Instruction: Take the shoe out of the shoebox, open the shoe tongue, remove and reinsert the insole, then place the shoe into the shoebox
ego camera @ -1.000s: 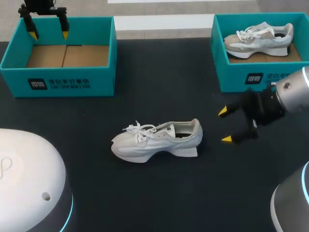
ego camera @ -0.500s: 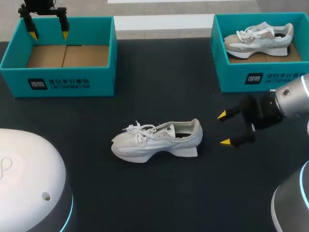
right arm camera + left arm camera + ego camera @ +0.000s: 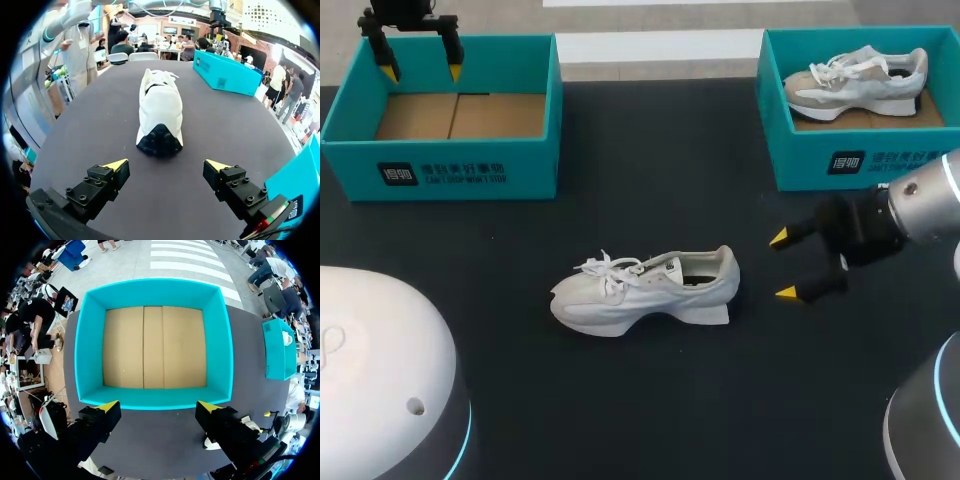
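A white lace-up sneaker with a thick pale sole (image 3: 645, 290) stands upright near the middle of the black table (image 3: 650, 400), out of any box, with its toe to the left and its heel to the right and its dark opening showing. The right gripper (image 3: 783, 264) hangs just to the right of the heel, apart from it, its two yellow-tipped fingers spread wide with nothing between them. In the right wrist view the same gripper (image 3: 166, 165) faces the sneaker (image 3: 160, 112) heel-on: the dark heel patch sits ahead of the gap between the fingers and neither finger touches it. At the far left stands an open teal cardboard shoebox (image 3: 445, 160) with only its bare brown floor inside. The left gripper (image 3: 421, 72) is over that box's far wall, fingers parted and holding nothing; in the left wrist view this gripper (image 3: 157, 407) looks straight down into the shoebox (image 3: 90, 355). At the far right a second teal shoebox (image 3: 820, 160) holds another pale sneaker with white laces (image 3: 855, 82), lying heel to the right.
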Tool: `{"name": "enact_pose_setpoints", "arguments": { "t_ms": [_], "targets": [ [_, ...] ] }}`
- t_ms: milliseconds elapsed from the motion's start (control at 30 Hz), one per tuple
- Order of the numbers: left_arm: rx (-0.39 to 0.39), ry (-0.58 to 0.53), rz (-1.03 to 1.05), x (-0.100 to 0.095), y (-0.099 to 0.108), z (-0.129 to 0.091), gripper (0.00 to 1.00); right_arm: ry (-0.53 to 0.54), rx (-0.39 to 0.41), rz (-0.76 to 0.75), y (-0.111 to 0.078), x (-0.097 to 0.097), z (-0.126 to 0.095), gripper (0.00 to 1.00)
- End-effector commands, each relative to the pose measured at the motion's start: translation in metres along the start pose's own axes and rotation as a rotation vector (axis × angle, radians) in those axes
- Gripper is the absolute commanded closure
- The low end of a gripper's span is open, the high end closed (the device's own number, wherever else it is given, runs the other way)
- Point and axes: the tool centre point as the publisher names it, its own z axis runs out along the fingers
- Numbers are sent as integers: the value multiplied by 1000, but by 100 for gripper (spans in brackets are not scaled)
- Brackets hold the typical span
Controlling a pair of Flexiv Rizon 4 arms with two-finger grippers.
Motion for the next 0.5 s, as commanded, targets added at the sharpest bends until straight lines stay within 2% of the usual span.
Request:
{"name": "enact_pose_setpoints", "arguments": {
  "t_ms": [33,167,367,500],
  "targets": [
    [0,0,0,0,0,0,0,-1,1,-1,0,0,1,0],
    [0,0,0,0,0,0,0,-12,-7,11,5,-2,9,0],
    [0,0,0,0,0,0,0,-6,5,1,22,2,35,0],
    [0,0,0,0,0,0,0,0,-10,9,25,3,47,0]
  ]
}}
